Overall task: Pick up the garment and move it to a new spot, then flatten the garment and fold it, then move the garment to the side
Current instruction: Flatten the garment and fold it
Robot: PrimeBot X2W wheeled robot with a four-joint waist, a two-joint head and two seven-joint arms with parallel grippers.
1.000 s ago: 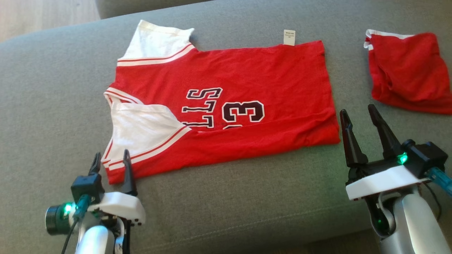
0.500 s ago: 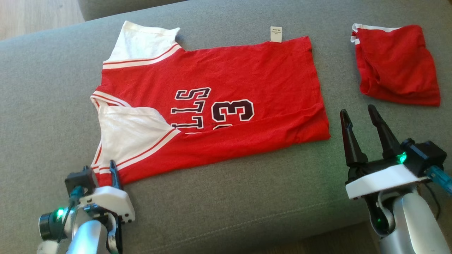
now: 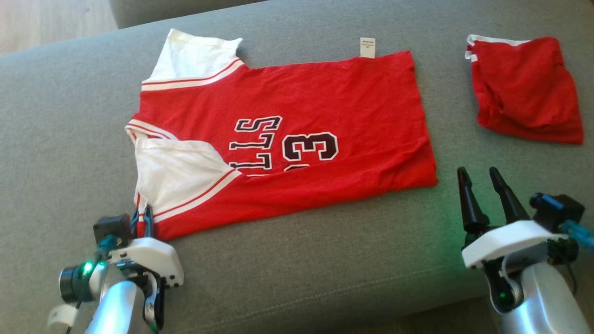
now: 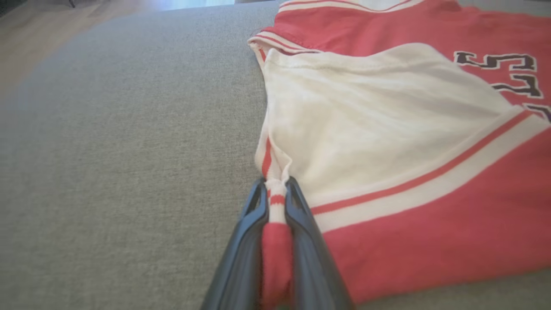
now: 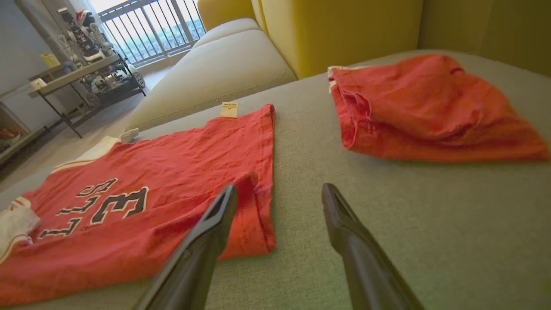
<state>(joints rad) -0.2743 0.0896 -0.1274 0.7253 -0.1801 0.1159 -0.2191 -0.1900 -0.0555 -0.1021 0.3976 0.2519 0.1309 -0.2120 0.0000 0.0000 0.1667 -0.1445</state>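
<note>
A red jersey, the garment (image 3: 297, 102), lies flat on the grey sofa seat with its white sleeves to the left and dark lettering in the middle. My left gripper (image 3: 143, 218) is at its near left corner, shut on a bunched fold of the red and white sleeve edge (image 4: 275, 202). The cloth is pinched between both dark fingers (image 4: 301, 215). My right gripper (image 3: 478, 172) stands open just off the garment's near right hem corner (image 5: 258, 232), nothing between its fingers (image 5: 344, 224).
A second red cloth (image 3: 524, 88) lies crumpled at the far right of the seat (image 3: 325, 260). A yellow backrest (image 5: 344, 26) rises behind it. Wooden floor (image 3: 46, 18) lies beyond the far left edge, with a loaded table (image 5: 77, 73) further off.
My left gripper has moved onto the garment's near left corner and shut on the sleeve edge. The right gripper has dropped lower in the head view, still open.
</note>
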